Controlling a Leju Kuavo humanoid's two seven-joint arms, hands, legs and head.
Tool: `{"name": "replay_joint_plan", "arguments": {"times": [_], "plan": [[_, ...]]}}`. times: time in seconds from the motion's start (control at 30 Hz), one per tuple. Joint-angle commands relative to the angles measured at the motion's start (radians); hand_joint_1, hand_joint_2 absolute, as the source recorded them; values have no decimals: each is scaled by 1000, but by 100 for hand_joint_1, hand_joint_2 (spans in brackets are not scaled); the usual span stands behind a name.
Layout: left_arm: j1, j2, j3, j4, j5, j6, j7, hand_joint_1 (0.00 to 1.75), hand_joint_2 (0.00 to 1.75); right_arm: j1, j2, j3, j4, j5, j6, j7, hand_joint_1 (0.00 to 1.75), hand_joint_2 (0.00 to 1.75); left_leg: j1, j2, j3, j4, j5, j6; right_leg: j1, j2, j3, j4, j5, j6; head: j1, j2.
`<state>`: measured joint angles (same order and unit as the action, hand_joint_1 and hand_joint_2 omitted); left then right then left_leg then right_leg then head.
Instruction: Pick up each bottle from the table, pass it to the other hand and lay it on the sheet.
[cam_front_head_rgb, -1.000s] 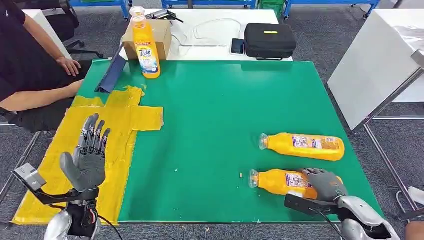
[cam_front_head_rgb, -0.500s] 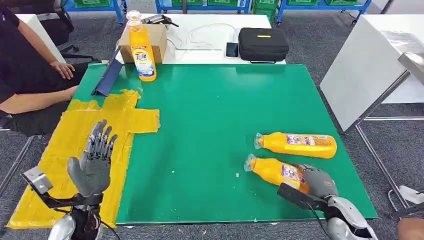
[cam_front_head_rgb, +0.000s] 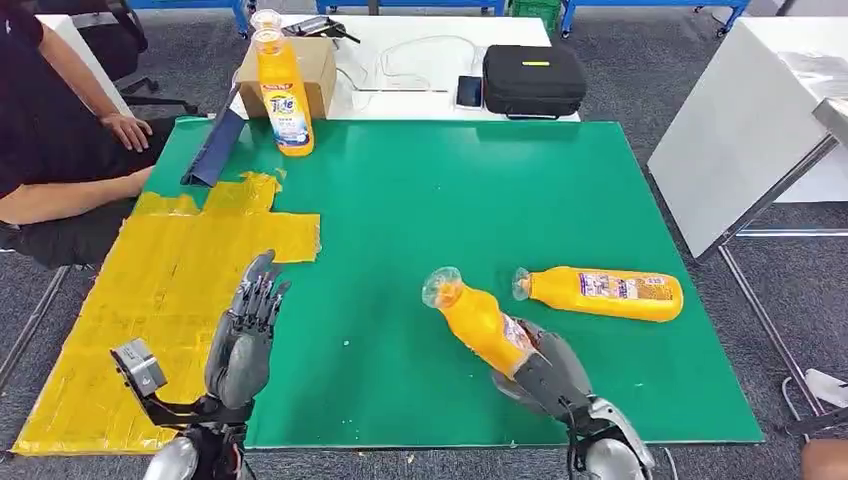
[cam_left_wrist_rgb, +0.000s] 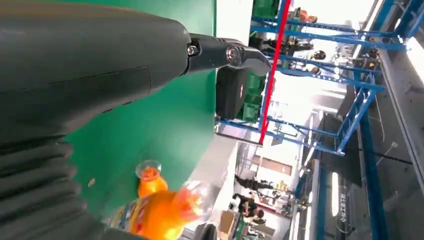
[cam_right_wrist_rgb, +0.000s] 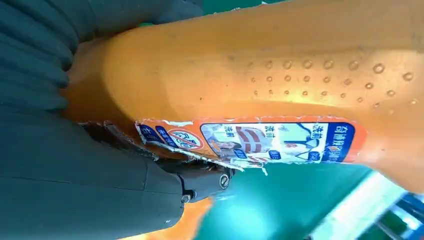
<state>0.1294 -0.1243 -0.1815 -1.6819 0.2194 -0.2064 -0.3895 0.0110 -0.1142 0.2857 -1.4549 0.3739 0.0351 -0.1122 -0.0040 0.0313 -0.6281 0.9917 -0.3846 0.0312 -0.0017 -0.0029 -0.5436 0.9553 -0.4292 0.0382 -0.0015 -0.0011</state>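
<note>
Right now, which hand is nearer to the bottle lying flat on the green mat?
Right. The right hand is just beside the lying bottle; the left hand is far across the mat.

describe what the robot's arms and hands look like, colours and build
Both hands, the left hand and the right hand, are dark grey with slim, darker jointed fingers and a thick grey thumb. Each wrist carries a black bracket; the left one holds a small grey box. Forearms are silver, with thin black cables. The wrist views show a grey ribbed cover.

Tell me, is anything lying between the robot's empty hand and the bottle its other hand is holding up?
No. In the head view, bare green mat separates the left hand from the held bottle.
</note>
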Motion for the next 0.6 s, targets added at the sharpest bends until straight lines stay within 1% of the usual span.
{"name": "replay_joint_plan", "arguments": {"times": [0.03,0.17,0.27,0.3,0.37,0.5,0.6], "plan": [[-32,-10,-69,9,11,21,2,0,175,-84,94,82,43,-2,-23,-2,175,175,0,-2,1,1,-1,-3,-1,0,1,1,-1,-1,0,0],[-23,-15,-92,-16,9,47,-2,0,175,-106,145,125,53,-9,-74,-5,175,175,0,-1,-1,1,-1,-2,0,-1,-1,1,-1,-1,0,0],[-28,-15,-98,-10,26,44,7,0,175,-125,156,141,62,-24,-84,2,175,175,0,0,-2,0,-1,-2,0,0,-3,1,0,-1,0,0],[-28,-14,-100,-5,96,7,38,0,175,-138,166,150,72,-42,-92,-6,175,175,0,-1,-2,0,-1,-3,-1,0,-3,2,-1,-2,0,0],[-26,-15,-103,-9,102,2,37,0,175,-163,202,170,93,-47,-112,-16,175,175,0,-2,-2,0,0,-2,-1,-1,-2,1,-1,-1,0,0],[-26,-20,-94,-20,133,-1,44,0,175,-211,253,251,132,-43,-128,-16,175,175,0,2,-2,1,-2,-3,-1,3,-4,3,-1,-2,0,0],[-29,-22,-82,-13,157,-4,55,0,175,-234,271,288,153,-47,-132,-10,175,175,0,1,-3,0,-1,-2,0,1,-4,1,-1,-1,0,0]]}}
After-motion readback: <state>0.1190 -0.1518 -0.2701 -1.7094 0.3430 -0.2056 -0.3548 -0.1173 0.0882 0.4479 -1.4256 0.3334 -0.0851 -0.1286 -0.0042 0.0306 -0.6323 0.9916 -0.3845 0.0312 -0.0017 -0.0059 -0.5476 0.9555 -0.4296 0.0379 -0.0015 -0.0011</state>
